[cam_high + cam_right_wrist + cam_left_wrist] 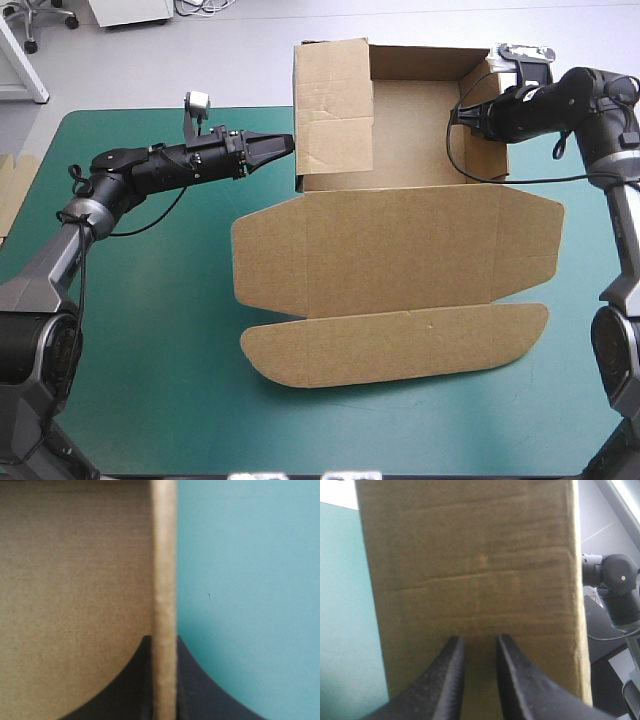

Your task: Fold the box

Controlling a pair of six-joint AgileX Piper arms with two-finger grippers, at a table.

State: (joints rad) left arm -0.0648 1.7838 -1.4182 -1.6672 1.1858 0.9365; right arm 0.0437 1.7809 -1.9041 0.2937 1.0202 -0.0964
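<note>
On my teal-green tabletop (150, 330) the brown box (400, 250) stands open, left jaws narrowly apart at one wall, right jaws pinching the opposite wall.

Pale grey floor (230, 50) beyond teal-green table (150, 330)

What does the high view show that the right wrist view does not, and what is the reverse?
Only the high view: the whole box, walls raised, its lid lying flat, and the left end effector by the left wall. Only the right wrist view: the right end effector shut on the right wall, seen edge-on. Both: brown board and the teal-green cover.
</note>
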